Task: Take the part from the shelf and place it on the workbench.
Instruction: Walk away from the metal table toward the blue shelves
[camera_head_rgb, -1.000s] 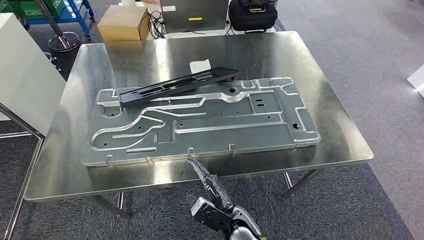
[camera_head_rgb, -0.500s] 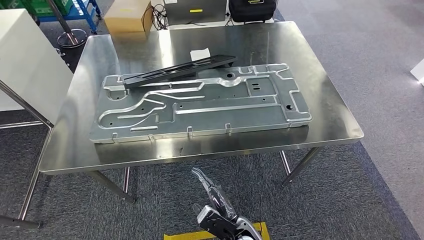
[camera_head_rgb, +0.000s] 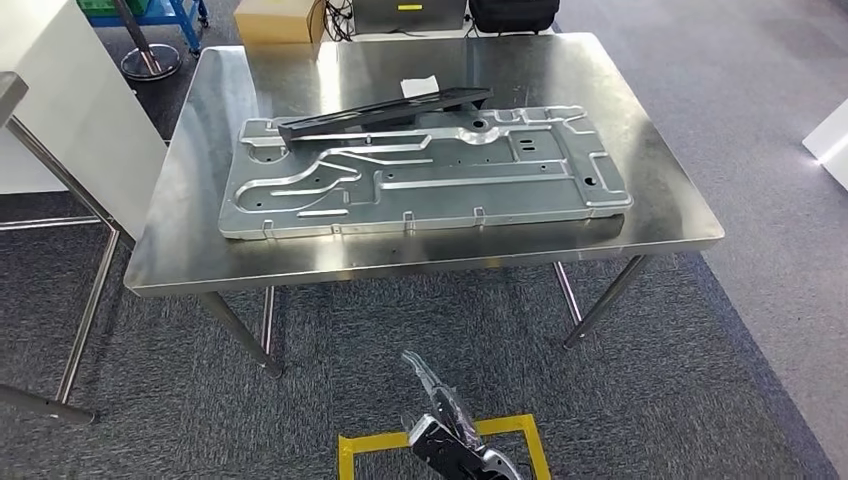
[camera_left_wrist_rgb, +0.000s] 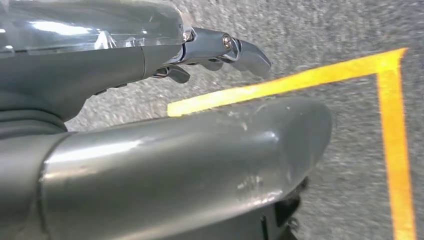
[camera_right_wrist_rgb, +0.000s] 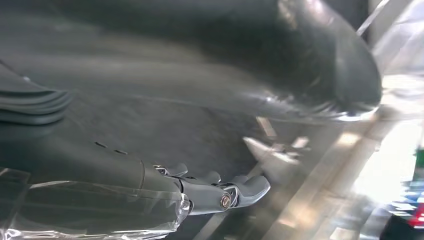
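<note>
Head view: the black part (camera_head_rgb: 385, 110) is seen lying on the metal plate (camera_head_rgb: 430, 180) on the workbench (camera_head_rgb: 660, 215), upper centre; open carpet (camera_head_rgb: 300, 360) lies below. Wrist views: left hand (camera_left_wrist_rgb: 220, 47) and right hand (camera_right_wrist_rgb: 225, 192) are shown empty, fingers extended.

Grey carpet (camera_head_rgb: 760, 300) (yellow tape (camera_head_rgb: 345, 445)), steel table (camera_head_rgb: 660, 215).

A cardboard box (camera_head_rgb: 278, 20) sits on the floor at the top of the frame, left of centre. To its right stands a grey case with a yellow label (camera_head_rgb: 409, 13), and next to that a black bag (camera_head_rgb: 513, 14). A blue cart frame (camera_head_rgb: 165, 12) occupies the upper left corner, above a white panel (camera_head_rgb: 62, 110). Yellow floor tape (camera_head_rgb: 440, 440) marks a rectangle on the grey carpet (camera_head_rgb: 720, 340) at the bottom centre. A white slip of paper (camera_head_rgb: 419, 86) lies near the top centre.
</note>
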